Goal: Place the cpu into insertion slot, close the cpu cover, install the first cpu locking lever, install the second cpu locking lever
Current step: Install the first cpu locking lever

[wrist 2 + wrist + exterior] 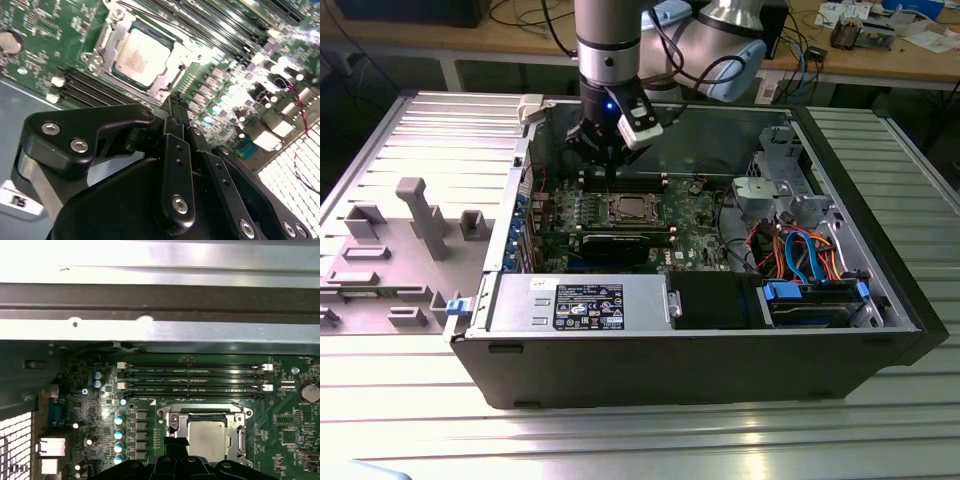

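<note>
1. Cpu [142, 57] seated mid-board [35, 20], cover [112, 35] down around it.
2. Gripper [175, 100] hovers just beside cover, fingers [176, 145] pinched together, empty.
3. Judgement: press lever slowly with tip, clear of memory slots [87, 87]; latch state unclear.

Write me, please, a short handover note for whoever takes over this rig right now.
Gripper: shut, holding nothing, hovering over the motherboard close to the socket.
The cpu sits in the insertion slot; the cpu cover lies down around it.
Done: cpu placed; cover appears closed.
Left: both locking levers. Whether either is latched cannot be told from these views.
</note>
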Action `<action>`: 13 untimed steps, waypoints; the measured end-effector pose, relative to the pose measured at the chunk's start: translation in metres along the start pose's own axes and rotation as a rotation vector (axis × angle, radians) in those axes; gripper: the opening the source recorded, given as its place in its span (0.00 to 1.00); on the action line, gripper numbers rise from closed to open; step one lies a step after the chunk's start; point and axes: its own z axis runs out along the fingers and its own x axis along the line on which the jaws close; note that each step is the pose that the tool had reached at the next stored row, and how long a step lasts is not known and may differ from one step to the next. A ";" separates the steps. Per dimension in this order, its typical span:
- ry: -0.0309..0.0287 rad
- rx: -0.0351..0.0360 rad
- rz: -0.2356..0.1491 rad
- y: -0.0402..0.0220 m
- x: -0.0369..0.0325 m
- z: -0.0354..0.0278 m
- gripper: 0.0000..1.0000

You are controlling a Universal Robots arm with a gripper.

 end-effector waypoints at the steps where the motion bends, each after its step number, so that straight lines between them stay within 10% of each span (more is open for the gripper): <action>1: 0.0000 0.0000 0.000 0.0001 0.0026 -0.0001 0.11; 6: 0.0000 -0.0001 0.000 0.0004 0.0172 -0.0005 0.11; 13: 0.0000 0.0000 -0.001 0.0137 0.0184 -0.0004 0.11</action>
